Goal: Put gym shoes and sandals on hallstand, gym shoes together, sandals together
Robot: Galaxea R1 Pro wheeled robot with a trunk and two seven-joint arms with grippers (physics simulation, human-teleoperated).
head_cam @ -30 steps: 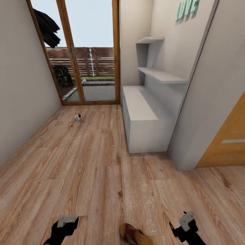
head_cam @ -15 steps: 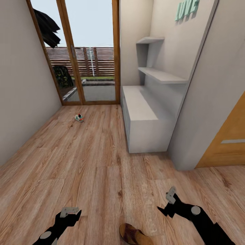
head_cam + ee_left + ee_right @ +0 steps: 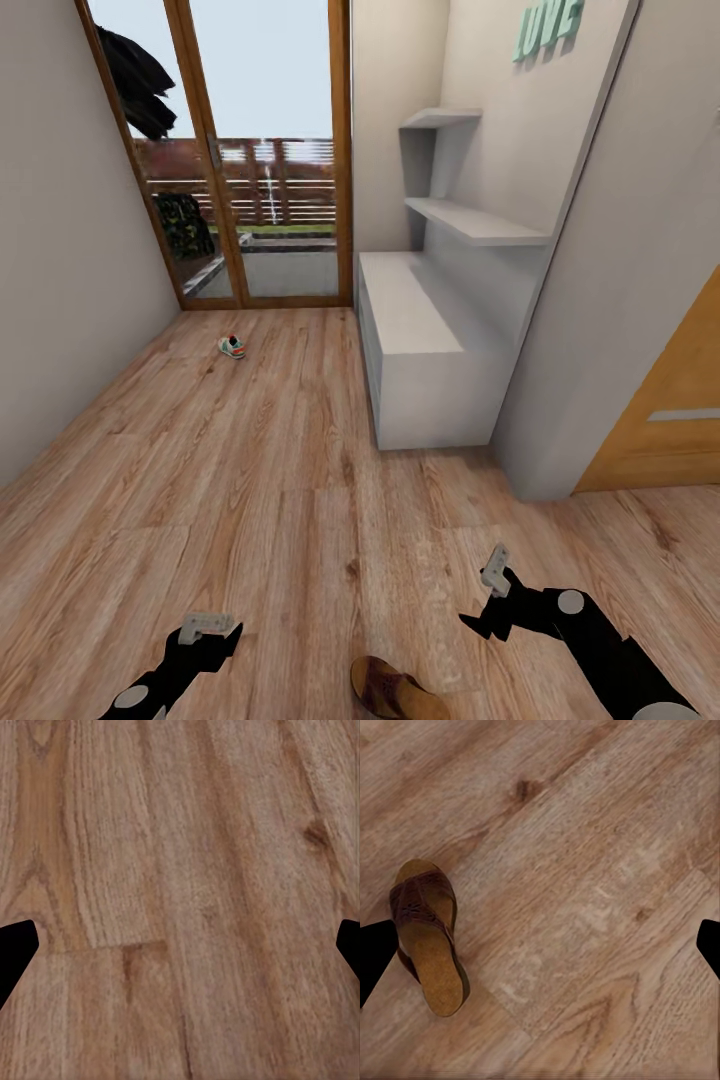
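Note:
One gym shoe [image 3: 232, 347], white with teal and red accents, lies far off on the corridor floor [image 3: 250, 480] near the glass door. A brown sandal [image 3: 395, 690] lies on the planks at the near edge, between my arms. In the right wrist view the sandal [image 3: 427, 937] sits close to one fingertip. My right gripper [image 3: 487, 595] hovers open just right of the sandal, holding nothing. Left of the sandal, my left gripper [image 3: 207, 632] is open over bare planks [image 3: 180, 900]. The white hallstand [image 3: 425, 350] stands along the right wall.
A glass door with a wooden frame [image 3: 250, 160] closes the corridor's far end. Floating wall shelves [image 3: 470, 222] hang above the hallstand. A wooden door [image 3: 670, 410] is at the right, past a wall corner [image 3: 545, 470]. A plain wall [image 3: 60, 300] bounds the left side.
My right gripper has moved forward and left, coming nearer the sandal. The left gripper has edged slightly forward. Shoe and sandal have not moved.

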